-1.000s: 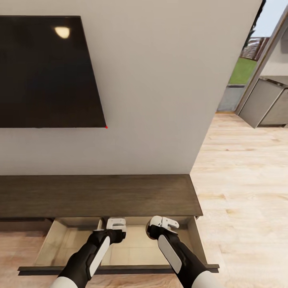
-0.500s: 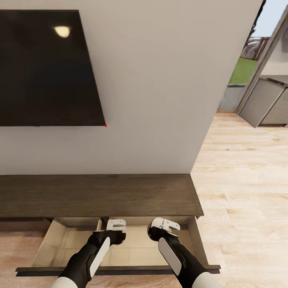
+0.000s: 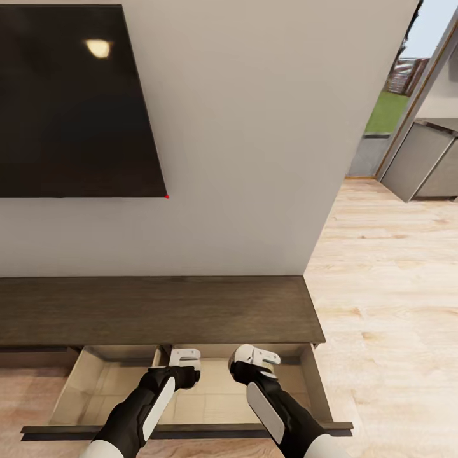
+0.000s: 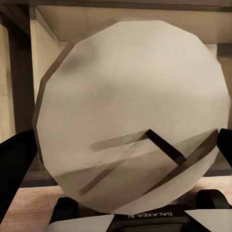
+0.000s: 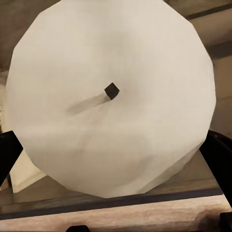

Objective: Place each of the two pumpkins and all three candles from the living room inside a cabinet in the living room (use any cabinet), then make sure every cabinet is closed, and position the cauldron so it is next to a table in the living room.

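Candle placement is in hand: a pale candle (image 4: pixel 130 116) is clasped by the left end effector (image 3: pixel 184 357), another candle (image 5: pixel 108 96) by the right end effector (image 3: pixel 254 356), over the cabinet's (image 3: pixel 152 308) open drawer (image 3: pixel 83 388). Lowering and release are judged next.

Black TV (image 3: pixel 76 102) on white wall (image 3: pixel 254 140); pale wood floor (image 3: pixel 388 305).

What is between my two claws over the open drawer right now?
Nothing solid: in the head view only the drawer's bare beige floor shows between left claw and right claw. Wrist views show the left candle and right candle gripped.
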Controlling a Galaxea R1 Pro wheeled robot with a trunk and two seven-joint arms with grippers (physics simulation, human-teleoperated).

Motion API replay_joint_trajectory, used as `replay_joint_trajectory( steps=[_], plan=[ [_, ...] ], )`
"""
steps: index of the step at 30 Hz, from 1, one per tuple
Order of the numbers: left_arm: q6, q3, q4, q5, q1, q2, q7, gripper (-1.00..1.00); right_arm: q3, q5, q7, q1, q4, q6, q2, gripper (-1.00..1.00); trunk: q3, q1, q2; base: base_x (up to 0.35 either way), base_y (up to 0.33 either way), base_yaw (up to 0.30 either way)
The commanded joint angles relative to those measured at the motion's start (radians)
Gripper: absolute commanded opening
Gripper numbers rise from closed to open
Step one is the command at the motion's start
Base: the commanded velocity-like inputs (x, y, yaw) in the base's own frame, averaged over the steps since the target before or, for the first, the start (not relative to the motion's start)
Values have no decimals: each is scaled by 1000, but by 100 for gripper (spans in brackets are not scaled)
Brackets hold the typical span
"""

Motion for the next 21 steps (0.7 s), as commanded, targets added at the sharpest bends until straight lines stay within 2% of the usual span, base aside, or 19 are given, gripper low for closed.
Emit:
replay_joint_trajectory(
  steps=[1, 9, 14, 21],
  plan=[
    [4, -3, -2, 10, 0, 0, 10, -100, 7, -3, -4, -1, 0, 3, -1, -100, -4, 4, -8, 0, 0, 0],
    [6, -3, -2, 11, -1, 0, 8, -100, 12, -9, 1, -5, 9, 13, -1, -100, -29, 35, -64, 0, 0, 0],
    [7, -2, -2, 11, -1, 0, 8, -100, 12, -15, 1, -48, 82, 15, 1, -100, -45, 54, -99, 0, 0, 0],
    [8, -2, -2, 12, -1, 0, 8, -100, 13, -17, 2, -57, 111, 9, 2, -100, -67, 81, -148, 0, 0, 0]
  ],
)
